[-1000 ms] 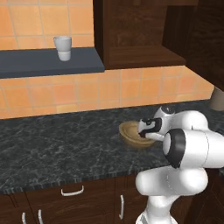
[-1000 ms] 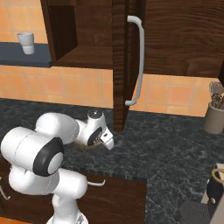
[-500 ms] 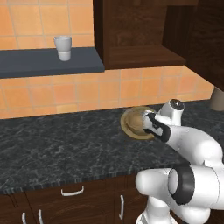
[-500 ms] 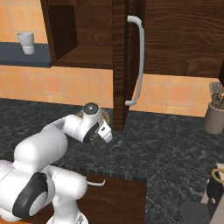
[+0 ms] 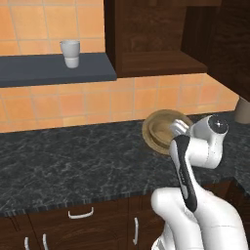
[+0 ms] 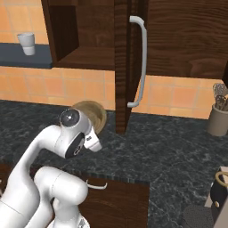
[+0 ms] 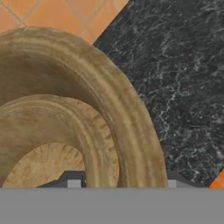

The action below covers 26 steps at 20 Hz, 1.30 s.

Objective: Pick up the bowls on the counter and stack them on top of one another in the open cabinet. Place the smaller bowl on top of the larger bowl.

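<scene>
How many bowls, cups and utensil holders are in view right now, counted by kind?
Wooden bowl: 1, held in the claw
White cup: 1
Utensil holder: 1
Total: 3

bowls: tan wood, matt, grain visible
counter: dark marbled stone – pale veins
cabinet: dark brown wood
cup: white, smooth

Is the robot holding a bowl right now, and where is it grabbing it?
Looks like the gripper has lifted the larger bowl by its rim, though the fingers are hidden.
</scene>
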Motion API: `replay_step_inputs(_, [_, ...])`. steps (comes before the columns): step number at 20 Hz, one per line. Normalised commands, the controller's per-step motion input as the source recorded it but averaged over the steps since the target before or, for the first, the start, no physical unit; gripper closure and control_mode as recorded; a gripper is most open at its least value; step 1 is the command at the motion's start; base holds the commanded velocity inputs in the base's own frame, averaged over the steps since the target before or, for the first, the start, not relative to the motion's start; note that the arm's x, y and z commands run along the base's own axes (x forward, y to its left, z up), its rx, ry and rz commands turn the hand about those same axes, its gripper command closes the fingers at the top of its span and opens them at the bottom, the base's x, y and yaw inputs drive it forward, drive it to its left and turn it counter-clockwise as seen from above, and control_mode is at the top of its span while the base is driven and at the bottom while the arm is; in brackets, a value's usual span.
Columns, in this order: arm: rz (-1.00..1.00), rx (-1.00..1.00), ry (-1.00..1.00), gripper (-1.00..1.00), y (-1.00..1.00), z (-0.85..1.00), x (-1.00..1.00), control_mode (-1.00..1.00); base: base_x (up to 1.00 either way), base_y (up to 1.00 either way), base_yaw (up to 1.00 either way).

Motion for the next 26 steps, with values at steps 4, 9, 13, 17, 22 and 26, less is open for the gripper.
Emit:
replay_step_inputs(4, [-0.06,0.18,-0.09,1.0,0.0,1.0,-0.56,-1.0,0.0,0.0,0.0])
replay_step_inputs(9, [0.0,0.06,-0.05,1.0,0.0,1.0,-0.13,-1.0,0.0,0.0,0.0])
replay_step_inputs(13, [0.0,0.08,-0.02,1.0,0.0,1.0,-0.2,-1.0,0.0,0.0,0.0])
replay_step_inputs(17, [0.0,0.1,-0.01,1.0,0.0,1.0,-0.21,-1.0,0.0,0.0,0.0])
replay_step_inputs(22, [-0.01,0.07,-0.03,1.0,-0.05,1.0,0.48,-1.0,0.0,0.0,0.0])
replay_step_inputs(26, [-0.04,0.01,0.0,1.0,-0.05,0.33,1.0,-1.0,0.0,0.0,0.0])
